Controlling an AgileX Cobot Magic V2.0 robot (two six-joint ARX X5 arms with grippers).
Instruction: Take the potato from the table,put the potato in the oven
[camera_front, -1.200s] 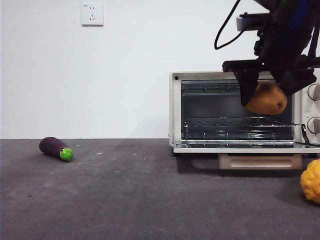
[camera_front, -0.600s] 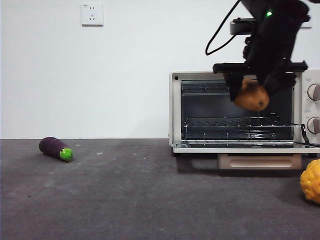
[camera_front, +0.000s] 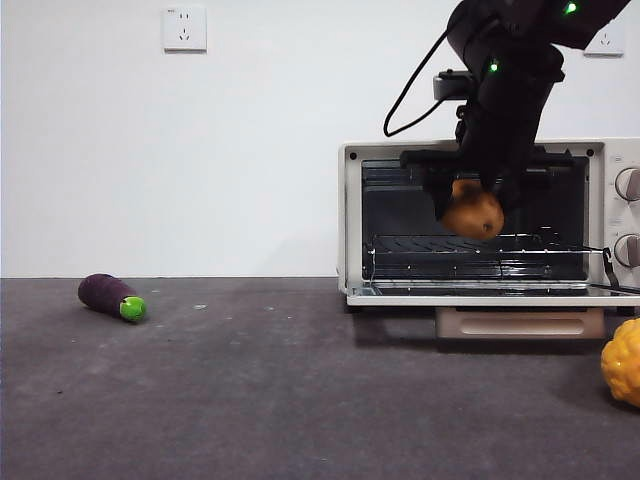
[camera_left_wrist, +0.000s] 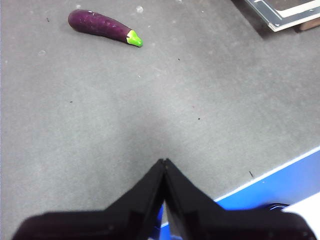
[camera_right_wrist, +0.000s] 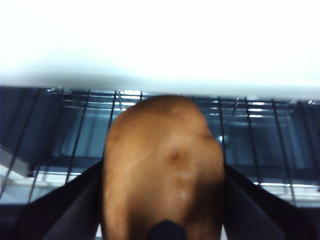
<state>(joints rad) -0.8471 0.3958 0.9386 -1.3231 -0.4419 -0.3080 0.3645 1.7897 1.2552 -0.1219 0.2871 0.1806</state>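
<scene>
The orange-brown potato (camera_front: 473, 213) hangs in the open mouth of the cream-white oven (camera_front: 350, 220), a little above its wire rack (camera_front: 420, 245). My right gripper (camera_front: 470, 205) is shut on it, reaching down from the top right. In the right wrist view the potato (camera_right_wrist: 162, 165) fills the space between the two dark jaws, with the rack bars (camera_right_wrist: 260, 145) behind it. My left gripper (camera_left_wrist: 164, 167) is shut on nothing and hovers over the dark grey table (camera_left_wrist: 100, 110).
A purple eggplant (camera_front: 111, 297) with a green tip lies on the table at the left, also in the left wrist view as the eggplant (camera_left_wrist: 104, 26). A bumpy yellow-orange lump (camera_front: 624, 362) sits at the right edge. The oven door (camera_front: 500, 295) lies folded down.
My right gripper has carried the potato leftward and slightly down, from the oven's right side toward the middle of its opening. The left gripper shows no earlier frame.
</scene>
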